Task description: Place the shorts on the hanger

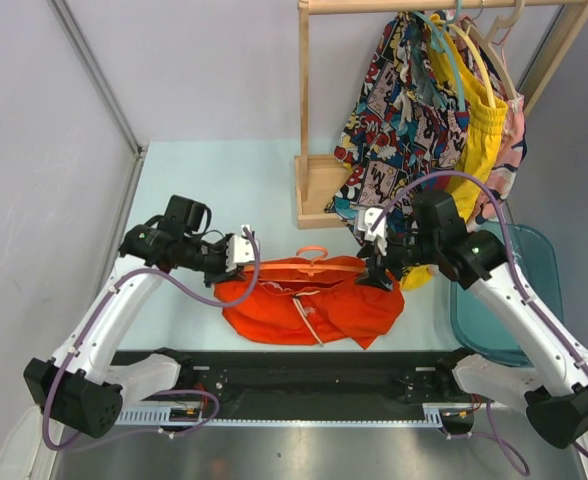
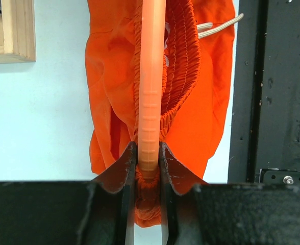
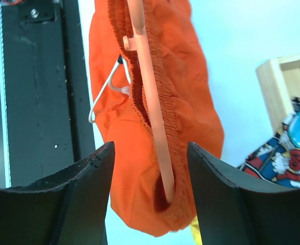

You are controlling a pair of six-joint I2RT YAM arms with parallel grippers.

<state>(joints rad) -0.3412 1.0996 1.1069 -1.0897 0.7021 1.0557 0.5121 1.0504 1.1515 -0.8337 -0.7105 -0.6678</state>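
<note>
Grip first: the left gripper [image 2: 148, 155] is clamped on one end of the hanger [image 2: 151, 76], with the waistband bunched round it. The right gripper [image 3: 150, 148] stands with jaws apart, straddling the other end; whether it touches the fabric is hard to tell. The shorts [image 1: 309, 305] lie crumpled on the table [image 1: 224, 180] between both arms, the hanger's bar inside their waist, near the wooden rack [image 1: 304, 100].

hanger [image 1: 319, 267] inside shorts [image 1: 274, 305] waistband, shorts on table [image 1: 204, 190] — clothes rack [image 1: 303, 100] behind (rightward)
</note>
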